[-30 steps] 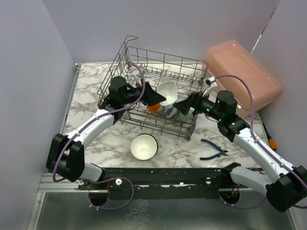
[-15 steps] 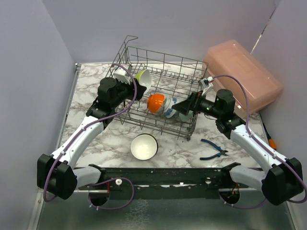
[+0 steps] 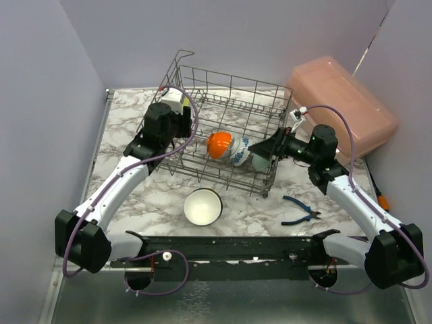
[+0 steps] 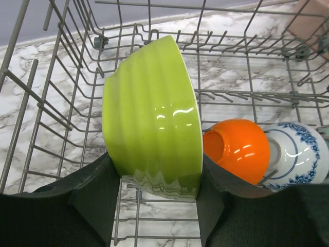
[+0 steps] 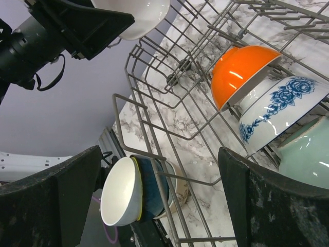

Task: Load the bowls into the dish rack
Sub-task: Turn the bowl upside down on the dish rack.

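Observation:
My left gripper (image 4: pixel 154 181) is shut on a lime green ribbed bowl (image 4: pixel 151 116), held on edge over the dish rack (image 4: pixel 77 77). From above, that gripper (image 3: pixel 179 108) and bowl (image 3: pixel 176 97) are at the rack's (image 3: pixel 223 101) back left corner. An orange bowl (image 3: pixel 219 144), a blue-patterned white bowl (image 3: pixel 239 152) and a mint green bowl (image 3: pixel 260 161) stand on edge in a row inside the rack. My right gripper (image 3: pixel 270 150) is open and empty beside the mint bowl (image 5: pixel 306 154). A stack of bowls (image 3: pixel 203 206) sits on the table in front of the rack.
A pink translucent box (image 3: pixel 341 108) stands at the back right. Blue-handled pliers (image 3: pixel 300 209) lie on the marble table right of the stacked bowls. An orange-handled tool (image 3: pixel 383 200) lies at the far right edge. Purple walls close in both sides and the back.
My left gripper has carried the lime green bowl from beside the orange bowl back and left to the rack's rear left corner. The right gripper barely moved, staying open.

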Controlling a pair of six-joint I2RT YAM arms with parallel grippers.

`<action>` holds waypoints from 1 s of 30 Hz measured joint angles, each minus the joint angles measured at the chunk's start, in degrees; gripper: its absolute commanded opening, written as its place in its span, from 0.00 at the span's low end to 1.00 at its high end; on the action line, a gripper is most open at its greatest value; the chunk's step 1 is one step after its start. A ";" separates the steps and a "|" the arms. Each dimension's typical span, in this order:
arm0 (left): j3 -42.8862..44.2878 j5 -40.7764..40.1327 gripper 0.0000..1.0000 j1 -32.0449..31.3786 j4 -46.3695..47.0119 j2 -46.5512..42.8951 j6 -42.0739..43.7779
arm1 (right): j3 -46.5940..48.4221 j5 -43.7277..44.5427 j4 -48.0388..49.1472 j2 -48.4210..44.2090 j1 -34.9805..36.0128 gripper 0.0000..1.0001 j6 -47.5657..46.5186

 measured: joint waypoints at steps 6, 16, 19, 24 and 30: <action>3.34 -6.29 0.00 -2.89 -4.35 4.31 2.10 | 0.00 0.02 -2.16 -1.55 -0.09 1.00 -1.46; 15.91 -14.86 0.00 -5.05 -15.43 16.33 4.15 | 0.17 1.29 -8.83 -5.03 -0.09 1.00 -6.32; 19.06 -16.79 0.00 -5.14 -18.67 19.39 4.48 | 0.17 1.68 -10.62 -5.75 -0.09 1.00 -7.32; 23.82 -19.06 0.00 -5.18 -24.20 24.28 5.70 | 0.17 2.34 -12.02 -6.80 -0.09 1.00 -8.76; 30.71 -22.10 0.00 -5.22 -29.75 30.93 6.69 | 0.17 2.49 -12.83 -7.02 -0.09 1.00 -9.31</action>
